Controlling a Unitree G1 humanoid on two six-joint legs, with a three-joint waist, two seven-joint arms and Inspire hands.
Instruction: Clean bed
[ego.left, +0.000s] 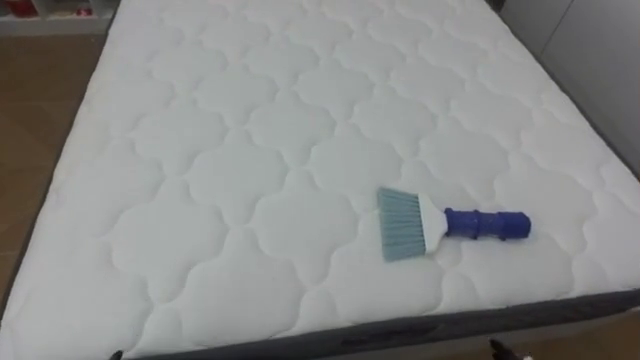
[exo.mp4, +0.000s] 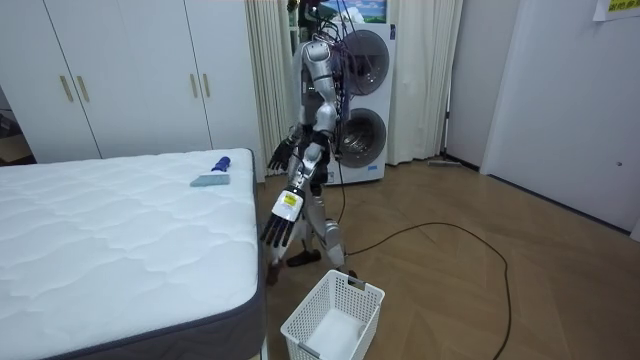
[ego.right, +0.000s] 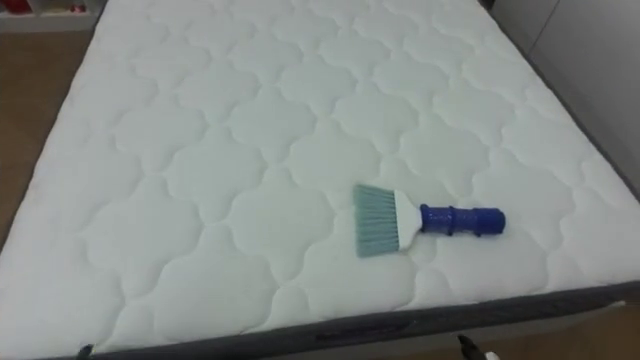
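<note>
Overhead, the eye views present a white quilted mattress, stitched in rounded lobes and edged in grey, with a hand brush lying flat near its close edge toward the robot's right: ribbed blue handle pointing right, white collar, fanned pale blue-green bristles pointing left. From the side, the room view adds the robot standing at that edge on wood flooring, left hand hanging low and right hand raised beside the mattress, both loose-fingered and holding nothing, with a white slotted plastic basket near its feet.
</note>
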